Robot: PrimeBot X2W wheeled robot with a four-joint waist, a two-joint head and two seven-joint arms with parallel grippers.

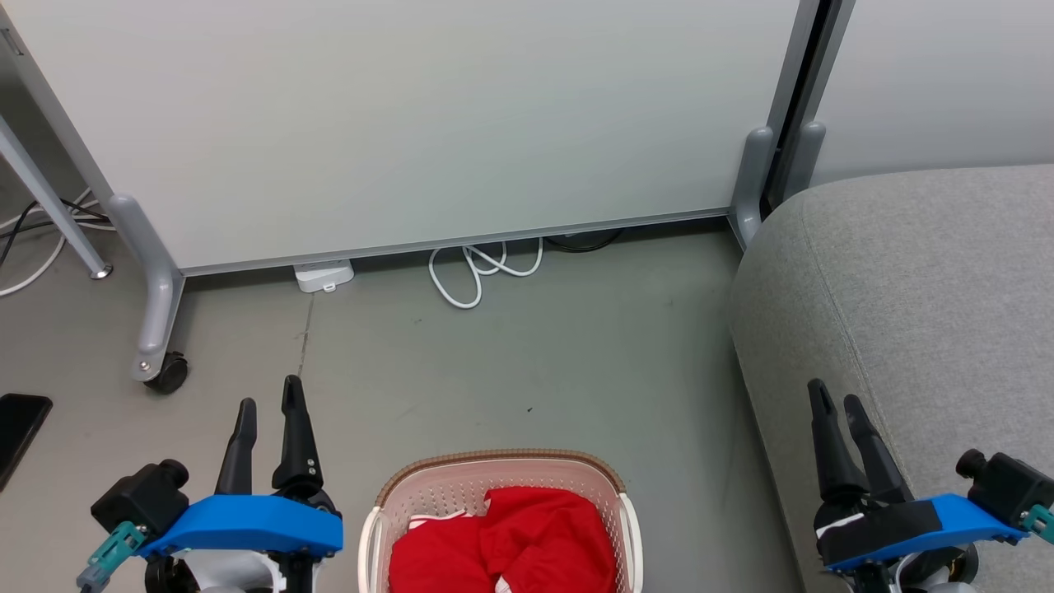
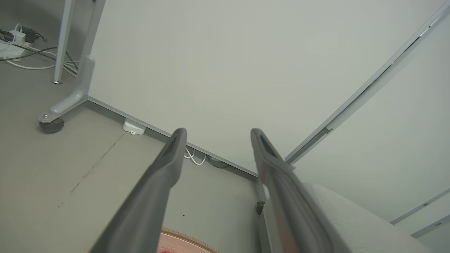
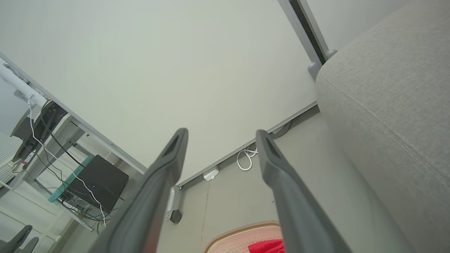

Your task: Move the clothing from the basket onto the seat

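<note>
The pink basket [image 1: 428, 486] with a brown woven-look rim stands on the floor at the bottom centre of the head view. Bright red clothing [image 1: 510, 539] with thin white trim lies crumpled inside it. The light grey seat [image 1: 914, 305] fills the right side. My left gripper [image 1: 269, 405] hangs open left of the basket, fingers pointing up the view, nothing between them. My right gripper [image 1: 834, 399] is open over the seat's front edge, also empty. In the right wrist view the basket's rim [image 3: 242, 228] and a bit of red clothing [image 3: 267, 246] show beside the seat [image 3: 390, 102].
A white partition panel [image 1: 428, 123] on grey castor feet [image 1: 160, 362] stands behind the basket. White cable loops [image 1: 482, 272] and a small white box [image 1: 324, 275] lie at its base. A dark flat object [image 1: 20, 428] lies at the far left. Grey floor lies between basket and panel.
</note>
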